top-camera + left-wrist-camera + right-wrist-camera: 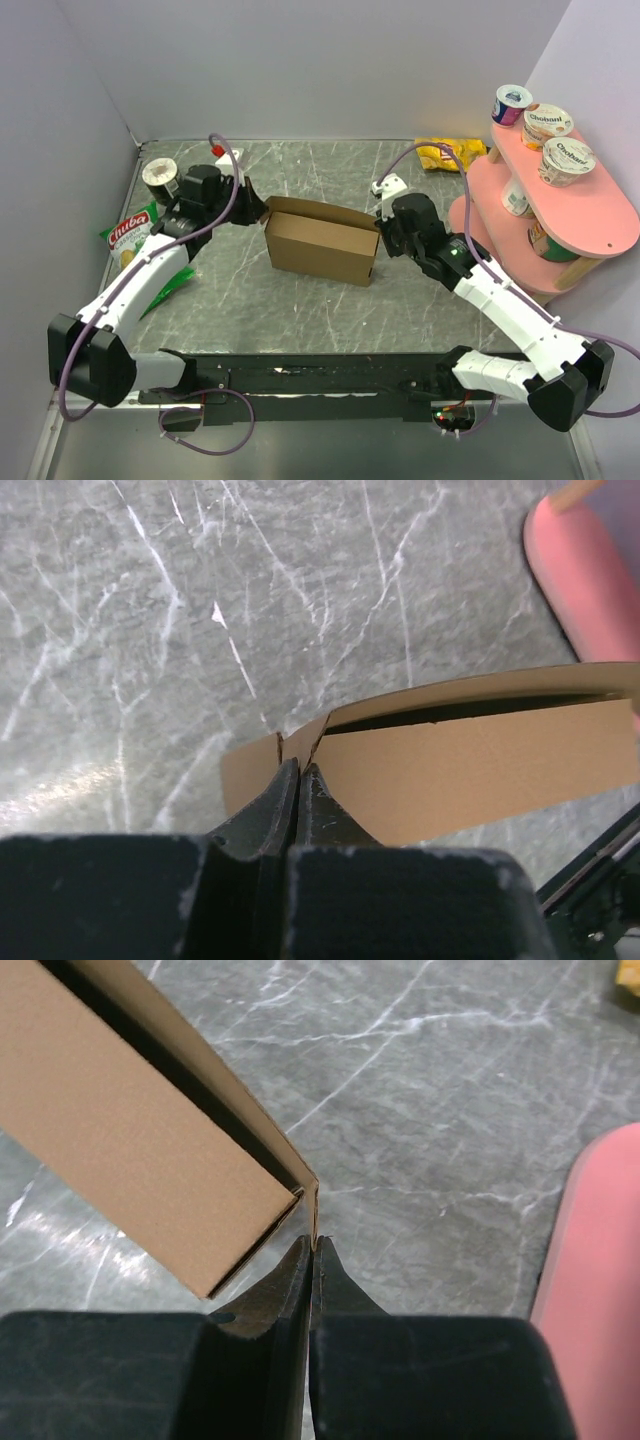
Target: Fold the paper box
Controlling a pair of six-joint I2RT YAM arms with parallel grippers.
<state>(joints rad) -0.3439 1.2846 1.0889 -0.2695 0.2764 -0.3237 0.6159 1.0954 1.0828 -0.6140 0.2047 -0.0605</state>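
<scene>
Paper box (322, 250): plain brown cardboard, standing as a long rectangular body at the middle of the worktop (300, 330). The top is covered except for a narrow gap along the rear, and the rear lid panel (310, 207) rises bowed along the far wall.

Left end flap (300, 742): small tab at the box's left end, slit on either side. It is nipped between the closed fingers of the left end effector (299, 780).

Right end flap (314, 1210): thin panel seen edge-on at the right corner, pinched likewise in the closed right end effector (312, 1252).

Step in hand, as judged: turning both end flaps inward before the lid comes down.

Handling notes:
- Swing each flap about its own crease, both sides at an even pace, so the light body neither slides nor skews.
- Grip near the flap's edge only; a deeper bite would likely crush the side wall.
- Avoid pulling outward, which could tear the slits by the left tab or spread the walls.
- Release once the flaps lie inside the walls.
- The bowed lid probably wants the walls squared first.

Surroundings: pink stand (600, 215) with yoghurt cups (548, 122), just beside the right arm; yellow packet (440, 154) at the far edge; green snack bag (128, 235) and a cup (160, 176) at the left, apart from the box.
</scene>
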